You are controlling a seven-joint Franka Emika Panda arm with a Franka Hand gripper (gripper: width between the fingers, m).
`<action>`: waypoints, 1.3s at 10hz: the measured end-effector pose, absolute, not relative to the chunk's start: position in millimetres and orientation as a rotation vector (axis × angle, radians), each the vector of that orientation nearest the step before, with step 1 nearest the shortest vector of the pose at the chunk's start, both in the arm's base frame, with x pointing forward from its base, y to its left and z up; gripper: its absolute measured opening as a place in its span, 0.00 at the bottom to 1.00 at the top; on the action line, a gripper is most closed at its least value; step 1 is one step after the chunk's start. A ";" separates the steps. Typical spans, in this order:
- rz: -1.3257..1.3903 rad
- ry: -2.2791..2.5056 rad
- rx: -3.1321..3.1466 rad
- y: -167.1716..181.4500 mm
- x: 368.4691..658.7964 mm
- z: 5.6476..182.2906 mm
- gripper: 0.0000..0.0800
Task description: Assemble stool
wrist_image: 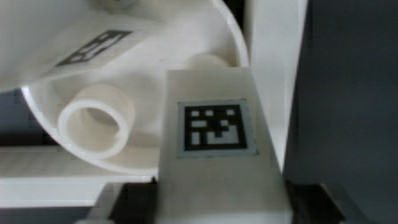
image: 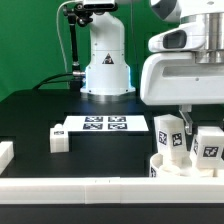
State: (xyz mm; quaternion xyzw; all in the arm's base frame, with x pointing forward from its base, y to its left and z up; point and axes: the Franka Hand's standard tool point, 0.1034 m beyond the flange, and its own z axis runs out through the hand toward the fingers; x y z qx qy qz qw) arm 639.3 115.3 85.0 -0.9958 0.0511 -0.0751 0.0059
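- Ext. view: gripper [image: 184, 114] sits at 3 o'clock of frame, low over the seat [image: 160, 166], which lies at 4–5 o'clock right against the border rail [image: 90, 189].
- Held leg [image: 168, 132] stands upright just under the fingers, and a second leg [image: 210, 145] is just beside it at its 9 o'clock. Can't fully tell from here which of the two is clamped, prob. the first.
- Loose leg [image: 57, 140] lies at 9 o'clock, touching the end of the marker board [image: 100, 125] and well apart from the seat.
- Robot base [image: 105, 62] at 12 o'clock. The dark table [image: 40, 110] is open from 9 to 11, so there's free room that way. Very little at 3–5: rail, seat and both legs are crowded together.
- Wrist view: jaws look pressed onto the held leg [wrist_image: 217, 120], tag facing cam. The contact sits at frame edge, so grip depth is unclear.
- Seat [wrist_image: 160, 50] fills the space behind the leg, and its round socket [wrist_image: 93, 120] is just beside the leg, not lined up w/ it.
- Risk: if the leg is pushed down while offset from the socket, it prob. jams on the socket rim or shoves the seat along the rail.
- Risk: the wide hand or the leg could clip the second leg and tip it, given the tight gap.
- Risk: a shallow pinch could let the leg twist in the jaws under side load.
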 end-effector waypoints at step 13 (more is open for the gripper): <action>-0.142 1.567 -2.601 111.0 635.5 83.7 0.42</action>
